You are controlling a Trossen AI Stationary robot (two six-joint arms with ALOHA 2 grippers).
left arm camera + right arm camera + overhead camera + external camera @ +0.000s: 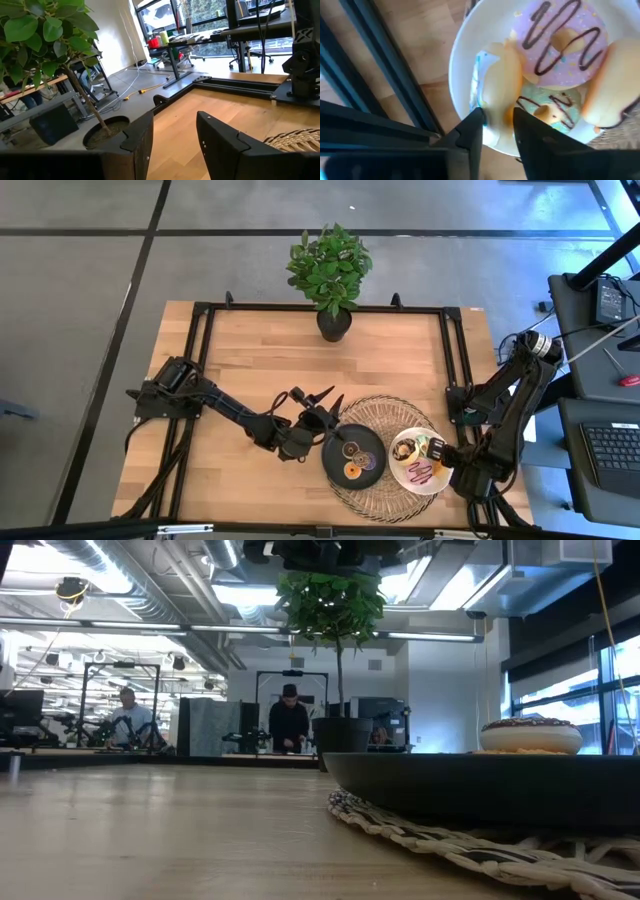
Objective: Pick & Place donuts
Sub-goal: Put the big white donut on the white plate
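A white plate (400, 472) at the near right carries the larger donuts: pink with dark stripes (565, 40), green (551, 112), one standing on edge with white icing (502, 85), and another on edge (610, 85). My right gripper (497, 127) points down over this plate, open, its fingers on either side of the white-iced donut's rim. A black plate (335, 442) beside it holds brown (350, 448), purple (367, 461) and orange (352, 471) mini donuts. My left gripper (175, 142) hangs level and open left of the black plate, holding nothing. My right gripper comes from above, pointing down, with the white-iced donut's rim (501, 117) in the gap between its two fingers. Whether the fingers touch the donut I cannot tell. The donut stands on edge in the white plate, leaning against the others.
Both plates sit on a round woven mat (385, 412). A potted plant (332, 280) stands at the middle of the far edge. A black frame (200, 360) runs around the tabletop. Bare wood lies left of and beyond the mat. People stand in the room behind.
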